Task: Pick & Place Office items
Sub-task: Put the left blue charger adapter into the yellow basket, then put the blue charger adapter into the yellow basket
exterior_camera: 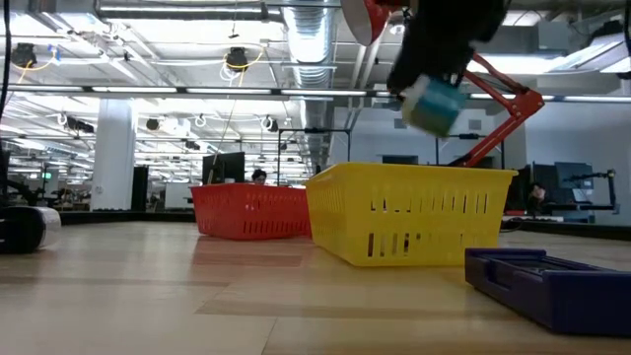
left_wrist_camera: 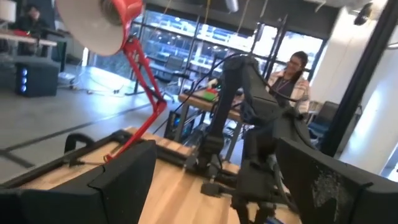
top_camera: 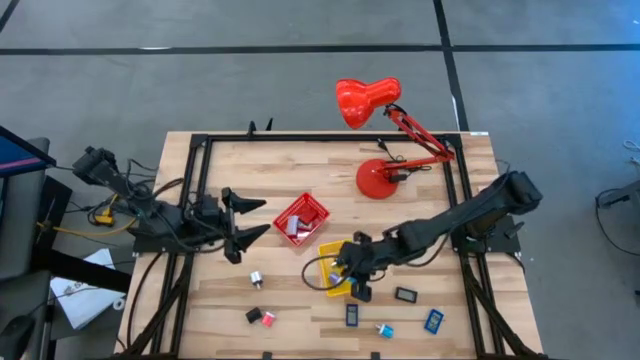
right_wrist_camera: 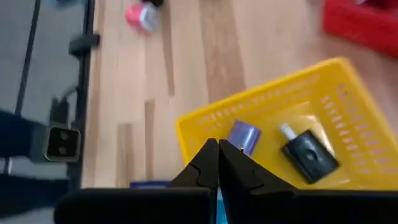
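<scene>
Loose office items: lying on the front strip of the table, seen from above. A dark blue flat piece is sitting at 4 o'clock from the yellow tray. A small blue piece and a black flat piece are lying at about 5 and 6 o'clock. A black rectangle is lying at 4 o'clock, nearer the tray.
Pieces on the left: a black and pink pair is lying at 8 o'clock from the yellow tray. A white-grey block is sitting at 9 o'clock.
Yellow tray: holding a purple-blue block and a black piece with a pale tip, which are lying side by side, just apart.
Right gripper: hovering above the yellow tray's right part, its fingers clenching a pale blue block clear of the rim.
Red tray: sitting at 11 o'clock from the yellow tray, holding grey and red pieces too small to tell apart.
Left gripper: waiting at 9 o'clock from the red tray, its fingers spread wide and grasping nothing.
Red desk lamp: standing at 1 o'clock from the red tray, its base on the far part of the table.
Person: showing in the room beyond the table, in the left wrist view.
</scene>
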Tool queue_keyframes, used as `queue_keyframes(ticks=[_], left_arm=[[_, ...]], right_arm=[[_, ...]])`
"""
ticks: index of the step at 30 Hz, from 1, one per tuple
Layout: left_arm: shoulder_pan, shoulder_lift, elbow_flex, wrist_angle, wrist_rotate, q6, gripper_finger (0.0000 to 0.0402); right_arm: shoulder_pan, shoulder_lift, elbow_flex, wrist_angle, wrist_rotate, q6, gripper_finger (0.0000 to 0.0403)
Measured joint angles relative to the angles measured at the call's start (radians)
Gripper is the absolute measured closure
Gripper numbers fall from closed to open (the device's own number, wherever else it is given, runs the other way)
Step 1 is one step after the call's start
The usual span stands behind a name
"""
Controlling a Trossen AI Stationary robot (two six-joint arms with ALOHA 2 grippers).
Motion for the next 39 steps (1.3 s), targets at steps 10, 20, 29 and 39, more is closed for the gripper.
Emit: queue_keyframes(ticks=[10,20,29,39], left_arm=[[-0.008,0.071,0.000,0.003,0.007,-0.142,0.0078],[-0.013,0.072,0.000,-0.003,0.010,-0.164,0.0078],[-0.013,0.072,0.000,-0.006,0.011,-0.159,0.0078],[-0.013,0.071,0.000,-0.065,0.013,-0.161,0.0078]], right_arm=[[-0.024,0.156,0.000,0.003,-0.033,-0.097,0.0403],[-0.023,0.152,0.000,-0.009,-0.060,-0.112,0.0380],[-0.031,0.040,0.001,-0.070,-0.090,-0.074,0.0255],[0.180,-0.148,0.001,-0.286,0.031,0.315,0.0209]])
